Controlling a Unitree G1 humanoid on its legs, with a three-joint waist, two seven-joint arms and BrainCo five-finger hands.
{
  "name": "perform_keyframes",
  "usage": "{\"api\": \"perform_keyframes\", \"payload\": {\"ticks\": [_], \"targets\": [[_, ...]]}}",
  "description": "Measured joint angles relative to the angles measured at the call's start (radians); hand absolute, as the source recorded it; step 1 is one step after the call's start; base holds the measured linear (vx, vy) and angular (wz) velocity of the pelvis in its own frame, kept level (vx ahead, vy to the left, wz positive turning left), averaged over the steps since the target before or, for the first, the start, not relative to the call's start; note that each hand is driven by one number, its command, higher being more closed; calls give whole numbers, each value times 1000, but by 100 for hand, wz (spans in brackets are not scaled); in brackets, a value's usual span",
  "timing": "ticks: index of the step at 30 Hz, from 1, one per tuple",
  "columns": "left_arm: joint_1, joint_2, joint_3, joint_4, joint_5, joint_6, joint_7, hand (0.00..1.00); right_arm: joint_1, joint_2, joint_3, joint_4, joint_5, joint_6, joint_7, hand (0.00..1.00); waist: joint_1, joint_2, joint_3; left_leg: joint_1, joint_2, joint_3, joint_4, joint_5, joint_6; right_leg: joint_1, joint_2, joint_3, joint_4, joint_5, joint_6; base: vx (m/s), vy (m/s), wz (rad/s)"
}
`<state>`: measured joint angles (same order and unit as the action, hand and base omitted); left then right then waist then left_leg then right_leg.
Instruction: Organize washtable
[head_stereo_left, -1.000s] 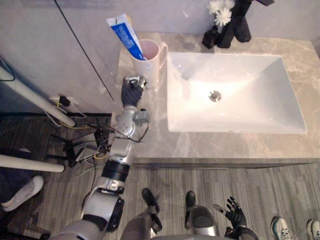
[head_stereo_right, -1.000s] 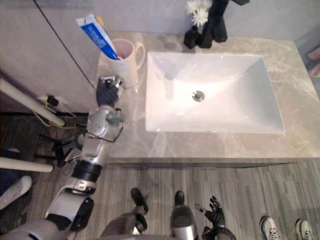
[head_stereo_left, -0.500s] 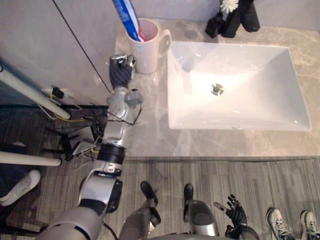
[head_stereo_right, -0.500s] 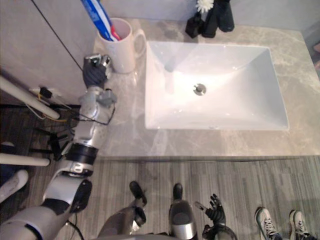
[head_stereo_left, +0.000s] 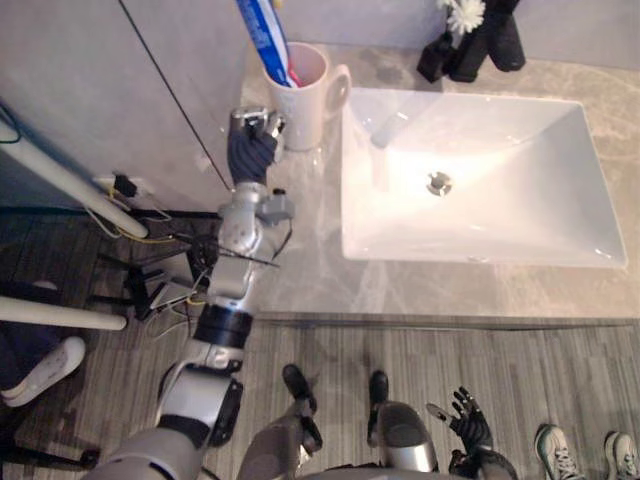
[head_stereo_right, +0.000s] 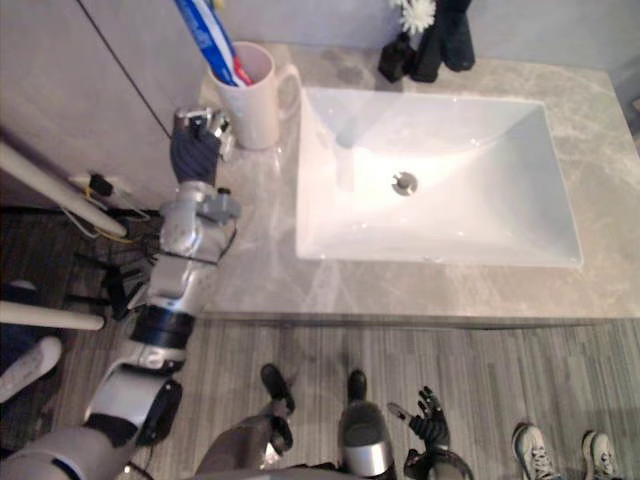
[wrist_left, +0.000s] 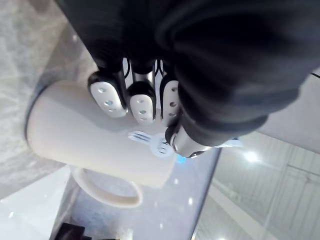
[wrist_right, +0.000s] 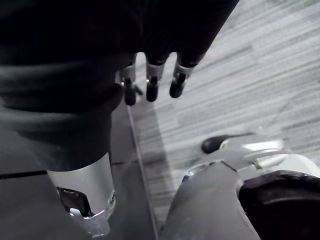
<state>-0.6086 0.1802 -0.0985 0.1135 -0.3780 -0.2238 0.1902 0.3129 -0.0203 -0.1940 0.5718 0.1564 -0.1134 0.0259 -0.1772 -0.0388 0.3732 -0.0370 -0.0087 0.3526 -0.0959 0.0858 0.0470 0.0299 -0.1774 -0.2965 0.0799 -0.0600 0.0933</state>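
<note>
Ceramic mug (head_stereo_left: 303, 112) judged rigid, slick, breakable; best gripped round body. Left hand (head_stereo_left: 250, 152) curled beside it, empty; right hand (head_stereo_left: 470, 428) hung relaxed, fingers spread.

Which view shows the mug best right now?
Left eye view: the whole mug stands upright beside the sink, toothpaste tube inside. Right eye view matches. Left wrist view shows its side and handle past the left hand.

place: bathroom | evidence: white sink (head_stereo_left: 520, 200) set in marble counter (head_stereo_left: 305, 250) | mug (head_stereo_left: 305, 115) holding toothpaste tube (head_stereo_left: 265, 35)
</note>
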Motion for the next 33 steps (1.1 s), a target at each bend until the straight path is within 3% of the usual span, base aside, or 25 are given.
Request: {"api": "perform_keyframes", "payload": {"ticks": [5,7,9,14,18,19,23,26,33], "targets": [[142,19,14,-145,19,-8,-39,100,2,-4,0,47,-1,3,7,0,8,38,-21,21,-9,-42,0,0,0,50,-2,-35,-15,0,0,43,-2,27],[226,43,38,-211,21,-17,-62,100,8,-14,-3,54,-1,3,24,0,34,62,-40,37,-10,-55,0,0,0,74,-2,-49,-17,0,0,33,-11,21],[308,67,73,-255,29,-25,-85,100,8,-26,-3,67,-1,2,34,0,38,75,-60,46,-10,-78,0,0,-1,94,0,-62,-16,-2,1,14,-30,26],[528,78,164,-286,36,-29,-132,100,11,-26,-6,93,-3,3,44,0,79,73,-122,52,-18,-117,-6,1,-9,124,-3,-104,-16,-33,2,-21,-54,29],[712,39,236,-201,36,-25,-146,100,12,-25,10,93,-10,4,44,0,112,50,-147,81,-20,-142,-7,7,-17,163,-1,-134,-15,-66,-8,-55,-56,20],[747,17,258,-174,36,-22,-145,0,11,-25,17,92,-10,4,44,0,113,44,-161,81,-21,-146,-7,6,-18,166,-2,-142,-14,-76,-3,-59,-51,19],[849,-47,291,-69,36,-5,-144,0,13,-24,57,90,-12,5,44,0,143,30,-188,85,-17,-148,-7,4,-16,182,-7,-172,-12,-93,8,-22,-33,19],[889,-86,293,21,42,21,-147,0,11,-15,68,79,-13,5,43,0,148,22,-203,86,-13,-127,-7,3,-16,190,-9,-191,-12,-96,10,16,-19,12],[896,-145,284,357,196,75,-168,0,1,15,78,73,-19,11,37,0,163,-13,-228,87,-17,-104,-7,-3,-20,194,-18,-194,-9,-94,19,67,-16,-3]]}}
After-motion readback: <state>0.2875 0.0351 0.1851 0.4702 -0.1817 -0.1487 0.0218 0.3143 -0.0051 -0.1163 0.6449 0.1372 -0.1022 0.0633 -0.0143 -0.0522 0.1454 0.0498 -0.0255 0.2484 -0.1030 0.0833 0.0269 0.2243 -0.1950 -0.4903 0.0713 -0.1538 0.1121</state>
